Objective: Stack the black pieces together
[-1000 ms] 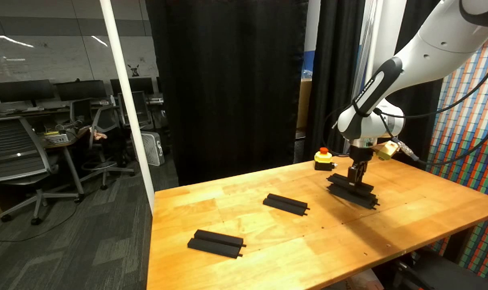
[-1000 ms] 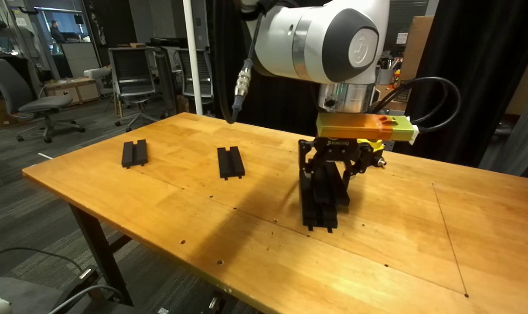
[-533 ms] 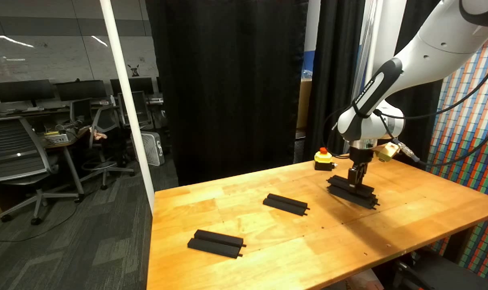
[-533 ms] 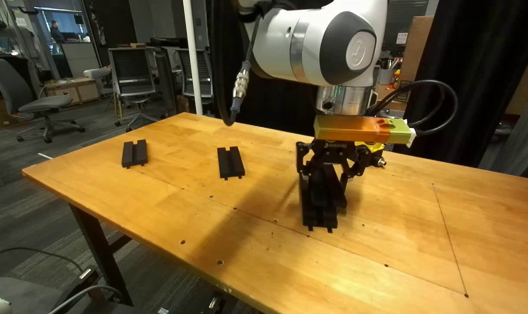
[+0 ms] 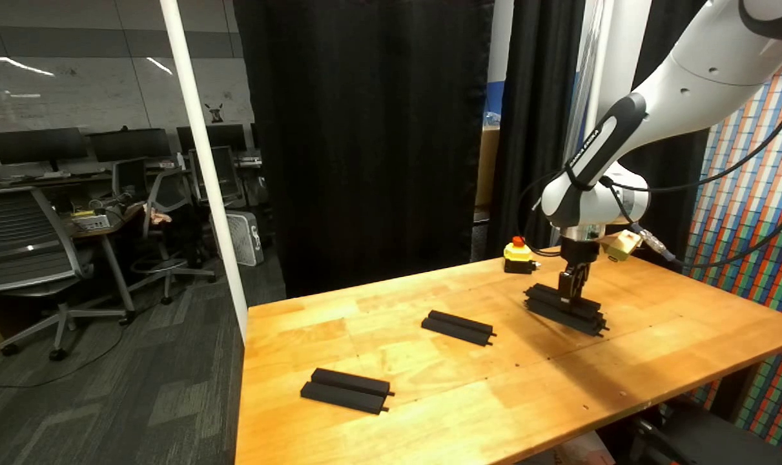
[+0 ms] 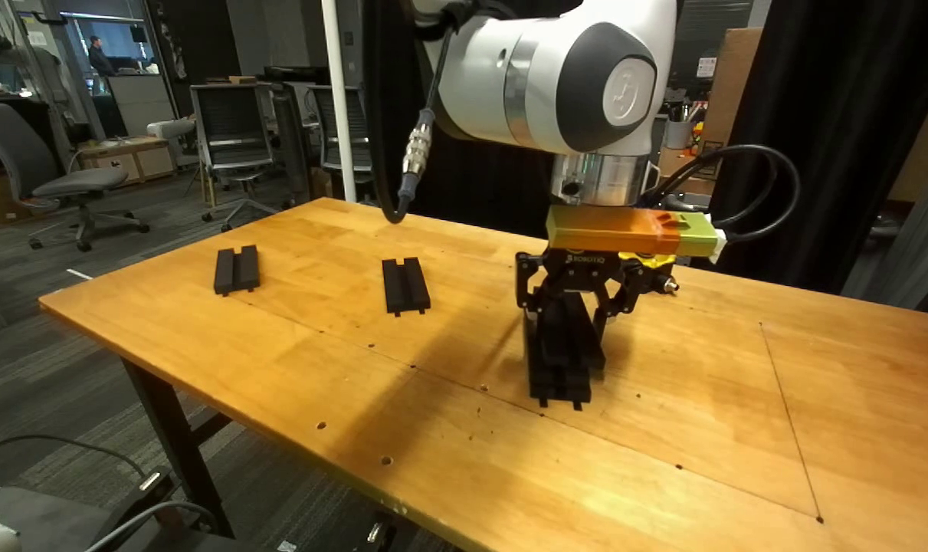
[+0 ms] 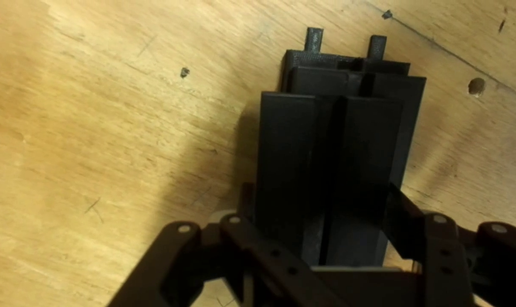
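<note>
My gripper [image 6: 567,316] is shut on a black piece [image 6: 572,337], its fingers on the long sides, as the wrist view also shows at the jaws [image 7: 319,196]. The held black piece [image 7: 287,145] has a groove along its middle. It sits over a stack of black pieces [image 6: 559,383], very close to it; I cannot tell whether it fully rests on it. In the wrist view the lower pieces [image 7: 411,91] stick out past its far end and right side, slightly turned against it. Two more black pieces, one nearer [image 5: 345,391] and one in the middle [image 5: 457,328], lie flat apart.
A yellow box with a red button and dark base [image 5: 518,255] stands behind the gripper near the back edge of the wooden table [image 5: 391,426]. A black curtain [image 5: 371,148] hangs behind the table. Cables hang from the arm.
My gripper has lowered the held piece onto or nearly onto the stack, moving it slightly left in an exterior view. The stack has shifted very slightly left there. The two separate pieces have not moved.
</note>
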{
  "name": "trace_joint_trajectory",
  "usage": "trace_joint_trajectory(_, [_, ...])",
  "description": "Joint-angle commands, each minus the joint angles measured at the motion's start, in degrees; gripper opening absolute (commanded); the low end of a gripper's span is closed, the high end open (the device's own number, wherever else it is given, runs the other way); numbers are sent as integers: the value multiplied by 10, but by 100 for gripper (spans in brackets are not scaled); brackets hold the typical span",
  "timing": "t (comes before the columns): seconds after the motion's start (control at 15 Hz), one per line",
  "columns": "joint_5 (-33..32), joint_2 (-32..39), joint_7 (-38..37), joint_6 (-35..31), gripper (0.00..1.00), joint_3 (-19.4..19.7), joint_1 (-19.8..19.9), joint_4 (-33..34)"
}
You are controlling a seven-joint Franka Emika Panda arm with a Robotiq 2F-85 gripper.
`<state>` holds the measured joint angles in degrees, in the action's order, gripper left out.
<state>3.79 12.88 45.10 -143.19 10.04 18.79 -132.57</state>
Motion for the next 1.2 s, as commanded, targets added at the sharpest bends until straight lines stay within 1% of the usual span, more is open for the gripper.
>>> trace_joint_trajectory(0.0, [7,-26,-10,1,47,-3,-2,-19])
trace_joint_trajectory(0.67, [-14,-58,-61,-1,47,3,-21,-46])
trace_joint_trajectory(0.87, [-11,-61,-70,1,47,4,-21,-51])
trace_joint_trajectory(1.13, [-2,-61,-63,0,47,6,-17,-57])
